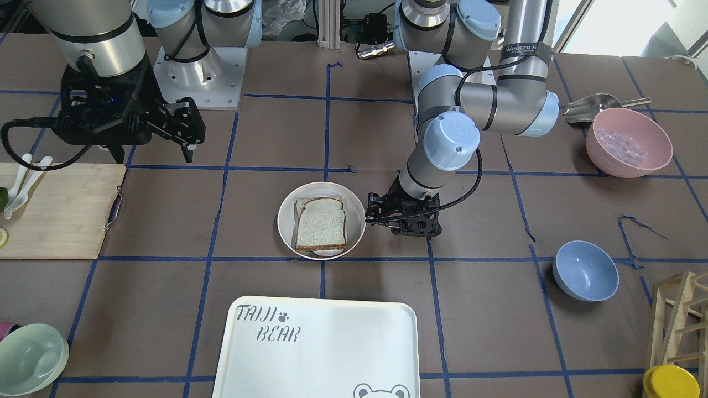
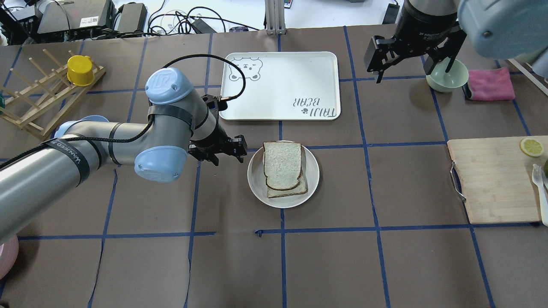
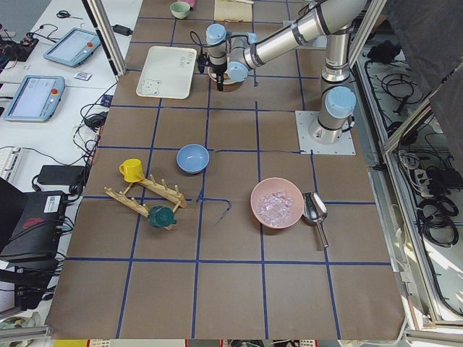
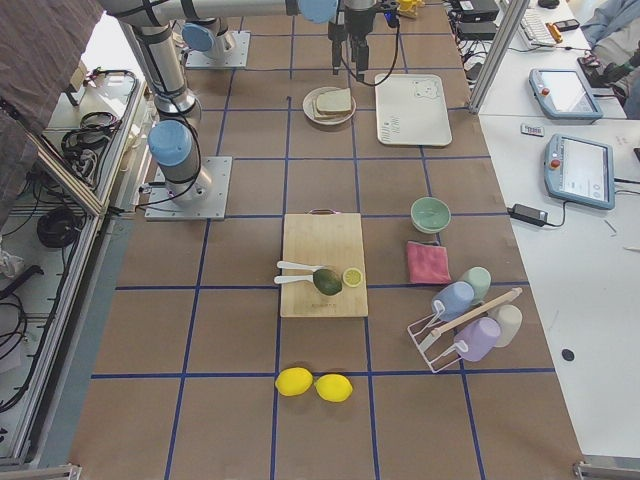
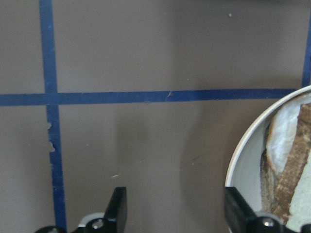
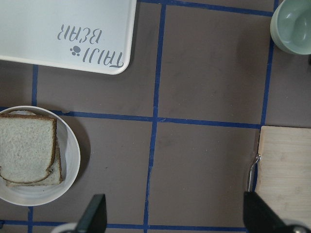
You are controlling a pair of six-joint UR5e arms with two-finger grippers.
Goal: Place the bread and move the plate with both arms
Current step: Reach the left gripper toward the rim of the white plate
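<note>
The bread [image 2: 282, 164], a speckled slice with a dark brown crust, lies on top of a lighter-crusted slice [image 2: 295, 191] on the round cream-white plate [image 2: 312, 175] at mid table. The bread [image 1: 321, 224] and the plate [image 1: 287, 221] also show in the front view. My left gripper [image 2: 227, 152] is open and empty, low by the plate's left rim. In the left wrist view one of its fingers [image 5: 238, 208] overlaps the plate's rim [image 5: 241, 155]. My right gripper [image 2: 411, 68] is open and empty, high above the table, away from the plate.
The "TAIJI BEAR" tray [image 2: 282, 85] lies just beyond the plate. A pale green bowl [image 2: 447, 76] and a pink cloth [image 2: 490, 83] sit at far right. A wooden cutting board [image 2: 492, 179] lies right of the plate. A blue bowl [image 1: 585, 271] and a pink bowl [image 1: 629, 142] stand on my left.
</note>
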